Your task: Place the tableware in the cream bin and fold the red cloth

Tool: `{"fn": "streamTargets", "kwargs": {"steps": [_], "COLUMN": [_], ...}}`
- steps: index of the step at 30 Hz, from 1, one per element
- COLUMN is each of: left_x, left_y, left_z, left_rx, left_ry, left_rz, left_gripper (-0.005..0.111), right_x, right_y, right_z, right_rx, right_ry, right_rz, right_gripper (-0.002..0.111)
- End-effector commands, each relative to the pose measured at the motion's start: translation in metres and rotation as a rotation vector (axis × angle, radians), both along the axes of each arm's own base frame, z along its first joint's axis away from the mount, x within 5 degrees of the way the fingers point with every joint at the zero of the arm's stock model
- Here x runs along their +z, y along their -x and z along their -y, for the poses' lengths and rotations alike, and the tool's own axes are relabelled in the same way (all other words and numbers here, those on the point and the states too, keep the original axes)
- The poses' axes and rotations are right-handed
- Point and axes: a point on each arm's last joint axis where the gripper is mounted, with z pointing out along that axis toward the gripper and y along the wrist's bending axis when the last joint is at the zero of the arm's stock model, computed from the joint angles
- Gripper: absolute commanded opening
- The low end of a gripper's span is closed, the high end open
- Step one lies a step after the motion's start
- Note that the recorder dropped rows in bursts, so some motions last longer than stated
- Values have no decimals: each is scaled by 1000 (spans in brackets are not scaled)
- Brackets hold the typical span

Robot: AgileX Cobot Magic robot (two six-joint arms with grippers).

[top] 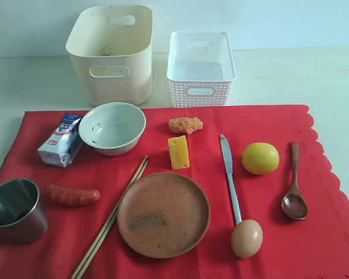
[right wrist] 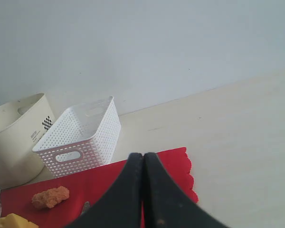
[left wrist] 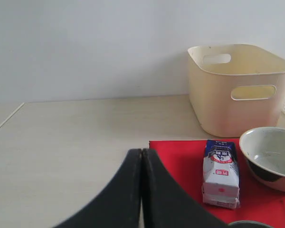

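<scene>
The red cloth [top: 262, 244] lies flat on the table. On it rest the pale bowl [top: 112, 127], steel cup [top: 13, 209], wooden plate [top: 163, 214], chopsticks [top: 109, 221], metal knife [top: 230, 177] and dark spoon [top: 294, 192]. The cream bin [top: 111, 53] stands behind the cloth at the left. Neither arm shows in the exterior view. My left gripper [left wrist: 141, 151] is shut and holds nothing, off the cloth's corner near the bin [left wrist: 237, 85] and bowl [left wrist: 270, 156]. My right gripper [right wrist: 143, 155] is shut and holds nothing, pointing toward the cloth's [right wrist: 173, 161] far corner.
A white lattice basket [top: 200, 68] stands right of the bin. Food lies among the tableware: milk carton [top: 60, 139], sausage [top: 72, 195], cheese [top: 178, 152], fried piece [top: 185, 124], lemon [top: 260, 158], egg [top: 246, 238]. Bare table [top: 314, 75] lies behind and beside the cloth.
</scene>
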Motion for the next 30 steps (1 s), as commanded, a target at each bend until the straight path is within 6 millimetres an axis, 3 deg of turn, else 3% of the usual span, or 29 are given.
{"fn": "streamTargets", "kwargs": {"steps": [1, 30], "left_x": [-1, -1], "left_y": [0, 0], "left_z": [0, 0], "left_rx": [-1, -1], "left_ry": [5, 5], "left_rz": [4, 4], "left_gripper": [1, 1], "right_x": [-1, 4], "right_y": [0, 0], "right_z": [0, 1], "right_rx": [-6, -16], "right_ry": [0, -5], "right_rz": [3, 58], "right_gripper": [0, 0]}}
